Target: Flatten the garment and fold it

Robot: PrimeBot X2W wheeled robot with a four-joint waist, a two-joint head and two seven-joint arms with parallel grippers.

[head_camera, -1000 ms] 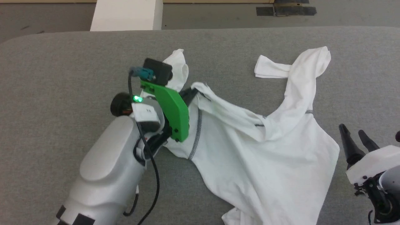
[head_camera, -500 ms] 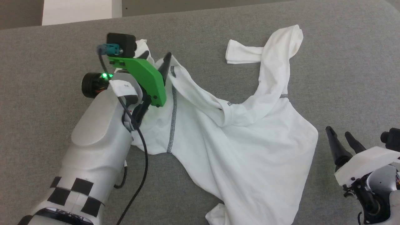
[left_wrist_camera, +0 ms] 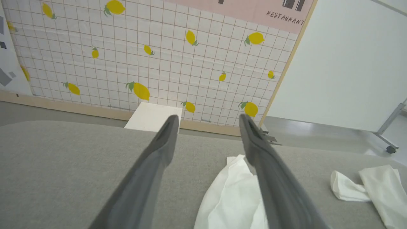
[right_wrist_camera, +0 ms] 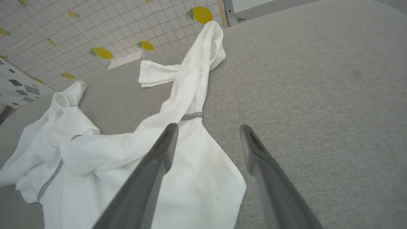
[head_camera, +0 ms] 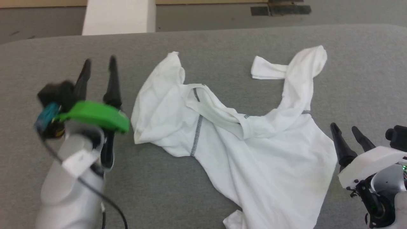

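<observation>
Right now the garment (head_camera: 254, 152) lies crumpled on the grey table (head_camera: 222, 41), centre to right in the head view, not flat and not folded. Its body spreads toward the near edge. The long sleeve (head_camera: 302, 82) runs up and away, then doubles back, w/ the cuff (head_camera: 267, 70) lying to the left. The bunched sleeve (head_camera: 159, 92) sits heaped at the garment's left side, and a dark stitched seam (head_camera: 197, 133) shows next to it.

The left gripper (head_camera: 99, 60) is left of the garment and clear of it, fingers spread wide w/ nothing between them. Its wrist view shows the same gap (left_wrist_camera: 208, 117), w/ white cloth (left_wrist_camera: 232, 194) low behind the right-hand finger.

The right gripper (head_camera: 343, 127) is also spread and empty, just beside the garment's right edge. In its wrist view (right_wrist_camera: 208, 126) one finger overlaps the cloth (right_wrist_camera: 190, 178); it's prob. above the cloth rather than touching, but that's hard to tell.

Beyond the table are a white block (head_camera: 117, 16) and a lemon-print wall (left_wrist_camera: 159, 63).
</observation>
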